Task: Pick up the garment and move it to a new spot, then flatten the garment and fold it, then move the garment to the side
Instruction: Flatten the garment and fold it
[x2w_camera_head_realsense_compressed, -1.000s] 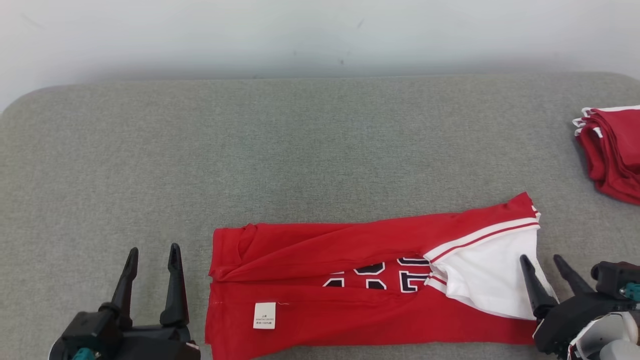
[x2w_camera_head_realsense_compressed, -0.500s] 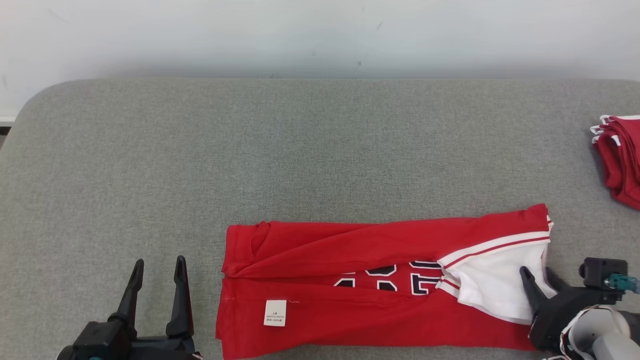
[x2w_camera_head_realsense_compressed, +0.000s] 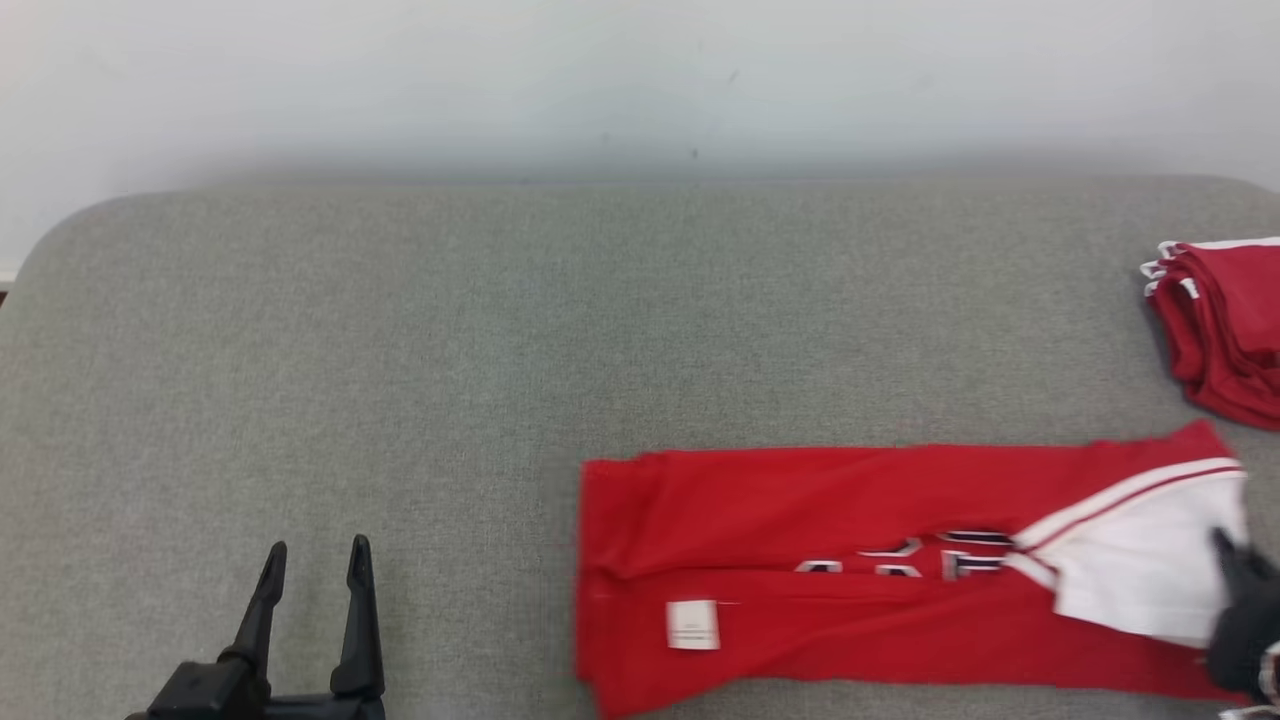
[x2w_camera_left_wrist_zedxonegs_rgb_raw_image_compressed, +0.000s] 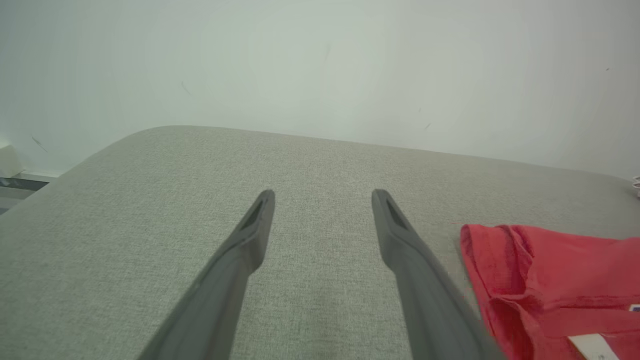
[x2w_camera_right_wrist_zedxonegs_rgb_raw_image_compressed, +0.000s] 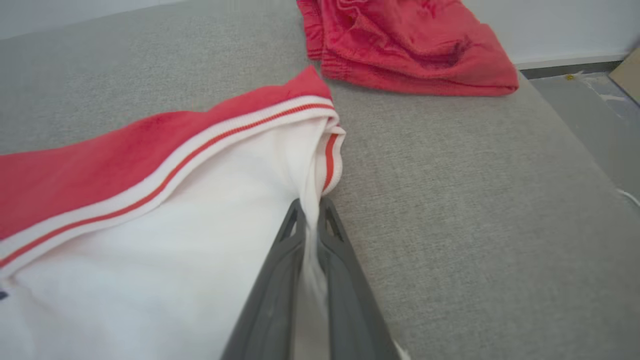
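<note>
The garment (x2w_camera_head_realsense_compressed: 850, 570) is a red jersey with a white end panel and a white label, folded into a long strip on the grey table (x2w_camera_head_realsense_compressed: 500, 350). In the right wrist view my right gripper (x2w_camera_right_wrist_zedxonegs_rgb_raw_image_compressed: 311, 212) is shut on the white edge of the garment (x2w_camera_right_wrist_zedxonegs_rgb_raw_image_compressed: 150, 210), cloth pinched between its fingers. It shows blurred at the head view's right edge (x2w_camera_head_realsense_compressed: 1235, 560). My left gripper (x2w_camera_head_realsense_compressed: 312, 555) stands open near the front left, apart from the garment. In the left wrist view its fingers (x2w_camera_left_wrist_zedxonegs_rgb_raw_image_compressed: 322, 200) frame bare table, with the garment's red end (x2w_camera_left_wrist_zedxonegs_rgb_raw_image_compressed: 550, 280) to their right.
A pile of folded red clothes (x2w_camera_head_realsense_compressed: 1225, 320) lies at the table's right side, just beyond the garment's white end, and it sits at the top of the right wrist view (x2w_camera_right_wrist_zedxonegs_rgb_raw_image_compressed: 410, 45). The table's right edge and the floor (x2w_camera_right_wrist_zedxonegs_rgb_raw_image_compressed: 590, 115) lie past it.
My right gripper has shut on the garment's white edge. The garment has slid right across the table toward the pile. My left gripper has stayed open.
</note>
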